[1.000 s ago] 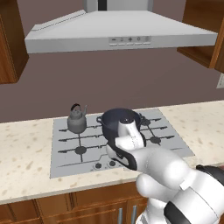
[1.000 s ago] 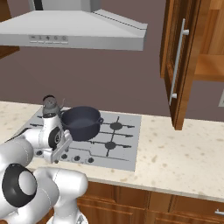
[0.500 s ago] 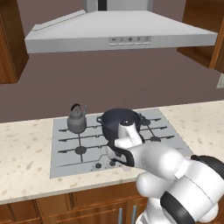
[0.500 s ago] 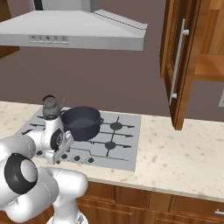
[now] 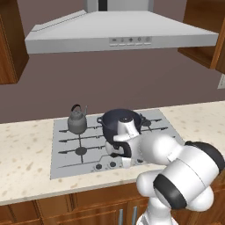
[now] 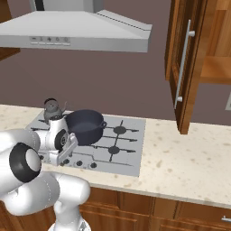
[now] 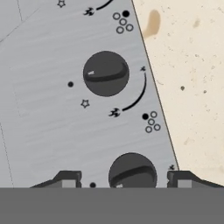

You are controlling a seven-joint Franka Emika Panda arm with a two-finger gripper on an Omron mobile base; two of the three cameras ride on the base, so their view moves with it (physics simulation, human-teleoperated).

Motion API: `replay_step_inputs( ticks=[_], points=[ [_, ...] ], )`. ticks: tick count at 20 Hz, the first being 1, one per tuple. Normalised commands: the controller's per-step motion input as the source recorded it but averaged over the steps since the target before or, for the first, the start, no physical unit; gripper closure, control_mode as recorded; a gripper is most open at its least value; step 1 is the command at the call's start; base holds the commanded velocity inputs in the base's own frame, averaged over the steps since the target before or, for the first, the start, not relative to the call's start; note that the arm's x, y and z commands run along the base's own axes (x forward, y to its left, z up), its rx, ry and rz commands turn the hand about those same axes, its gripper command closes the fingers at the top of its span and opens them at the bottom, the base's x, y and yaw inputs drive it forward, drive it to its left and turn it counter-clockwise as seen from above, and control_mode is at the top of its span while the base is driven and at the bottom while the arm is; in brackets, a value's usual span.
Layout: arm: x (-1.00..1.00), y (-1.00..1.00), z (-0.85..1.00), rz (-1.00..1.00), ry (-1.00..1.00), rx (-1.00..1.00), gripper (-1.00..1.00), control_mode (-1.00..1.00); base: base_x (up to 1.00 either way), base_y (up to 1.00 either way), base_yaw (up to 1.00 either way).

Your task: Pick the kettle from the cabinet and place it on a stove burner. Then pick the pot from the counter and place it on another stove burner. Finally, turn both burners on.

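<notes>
Kettle (image 5: 77, 122): left of centre in the left base view, on a rear burner of the cooktop (image 5: 66, 154). Pot (image 5: 119, 122): centre, on the neighbouring burner, just beside the kettle. Gripper (image 7: 124, 181): bottom of the hand view, jaws apart, one fingertip (image 7: 68, 178) on either side of a dark knob (image 7: 132, 171), not visibly touching it. Second knob (image 7: 106, 73): upper centre. Counter (image 7: 188, 78): right, beige speckled. Cabinet (image 6: 191, 63): upper right of the right base view, door open.

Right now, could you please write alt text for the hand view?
Two small dark fingertips flank a round dark knob on the flat silver-grey cooktop, not touching it. A second dark knob lies beyond, and the beige speckled stone counter runs alongside.
</notes>
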Motion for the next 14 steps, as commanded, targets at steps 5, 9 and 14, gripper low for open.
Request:
replay_step_inputs(
  ticks=[5, 9, 14],
  points=[
    [-0.02, -0.02, -0.29, 0.0, -0.03, 0.01, 1.0, -1.0, 0.0, 0.0, 0.0],
    [-0.08, -0.02, -0.23, 0.0, -0.07, 0.02, 1.0, -1.0, 0.0, 0.0, 0.0],
    [-0.19, -0.01, -0.15, 0.0, -0.11, 0.01, 1.0, -1.0, 0.0, 0.0, 0.0]
  ],
)
